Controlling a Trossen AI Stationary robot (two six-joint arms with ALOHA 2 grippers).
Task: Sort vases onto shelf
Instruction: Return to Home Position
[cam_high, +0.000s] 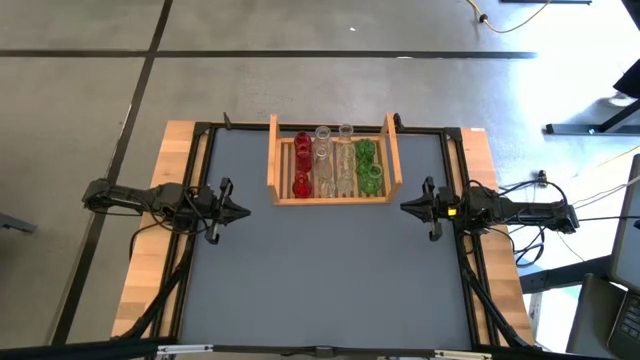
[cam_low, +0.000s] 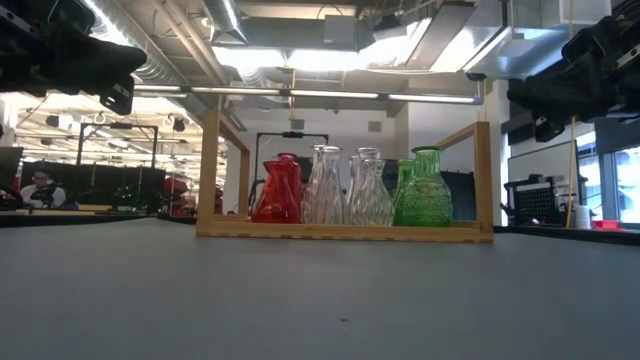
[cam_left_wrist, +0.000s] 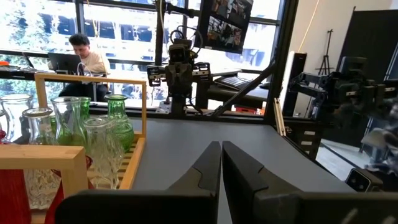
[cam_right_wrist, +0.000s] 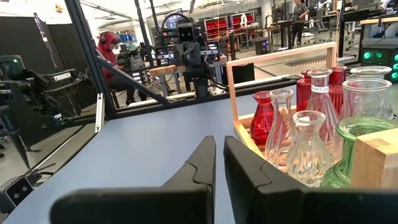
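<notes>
The vases stand together inside the shelf (cam_high: 330, 199), sorted by colour. The red vases (cam_high: 302, 162) run in a line down its left side, the clear vases (cam_high: 323, 160) fill the middle, and the green vases (cam_high: 368, 166) line the right side. All of them stand upright on the slatted base, between the two raised side boards. From table height the red vases (cam_low: 275, 193), clear vases (cam_low: 325, 190) and green vases (cam_low: 425, 190) show side by side, close enough that neighbours overlap.

The shelf sits at the far middle of the table (cam_high: 320, 280), its long side toward the near edge.

My left gripper (cam_high: 243, 211) hangs over the left part of the table, nearer than the shelf's left corner and apart from it. It points toward the centre. Its fingers (cam_left_wrist: 200, 174) are pressed together with only a thin slit between them and grip nothing.

My right gripper (cam_high: 403, 207) mirrors it on the right side, just off the shelf's near right corner, and faces the left one. Its fingers (cam_right_wrist: 200, 165) are likewise pressed together and empty.

Beyond the table a person (cam_left_wrist: 84, 55) sits at a desk.
</notes>
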